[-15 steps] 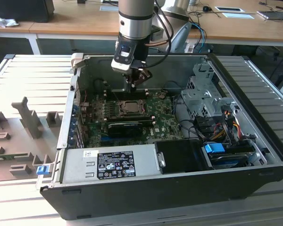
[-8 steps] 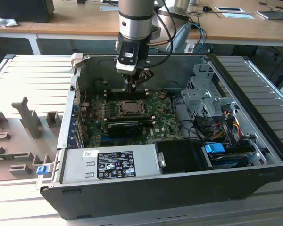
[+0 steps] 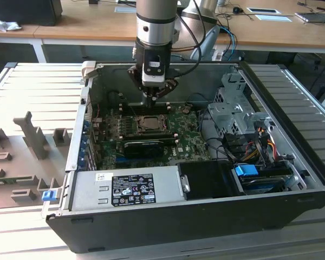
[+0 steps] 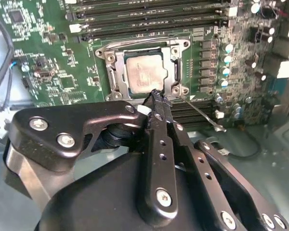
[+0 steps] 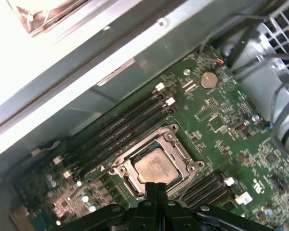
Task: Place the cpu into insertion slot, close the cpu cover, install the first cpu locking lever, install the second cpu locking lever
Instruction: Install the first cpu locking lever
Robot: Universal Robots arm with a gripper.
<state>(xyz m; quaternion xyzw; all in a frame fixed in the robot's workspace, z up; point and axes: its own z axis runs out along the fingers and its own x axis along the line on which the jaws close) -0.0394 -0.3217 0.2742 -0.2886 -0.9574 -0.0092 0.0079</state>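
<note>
The fingers (image 4: 159, 126) of the gripper (image 4: 155, 95) are pressed together, and nothing is held between them. In both wrist views the closed tips are seen near one edge of the insertion slot (image 4: 116, 79); whether they touch it cannot be told. The cpu (image 4: 145, 73) is lying inside the slot with its pale metal face up. The cpu cover (image 4: 176, 72) is laid flat around it, so that the chip is seen through the cut-out. A thin metal lever (image 4: 202, 114) is seen slanted away from one corner of the slot. Long black memory slots (image 5: 120, 130) are placed beside the socket on the green circuit board (image 4: 53, 82). In the exterior view the gripper (image 3: 151, 97) is held low inside the open computer case (image 3: 206, 216), above the board.
</note>
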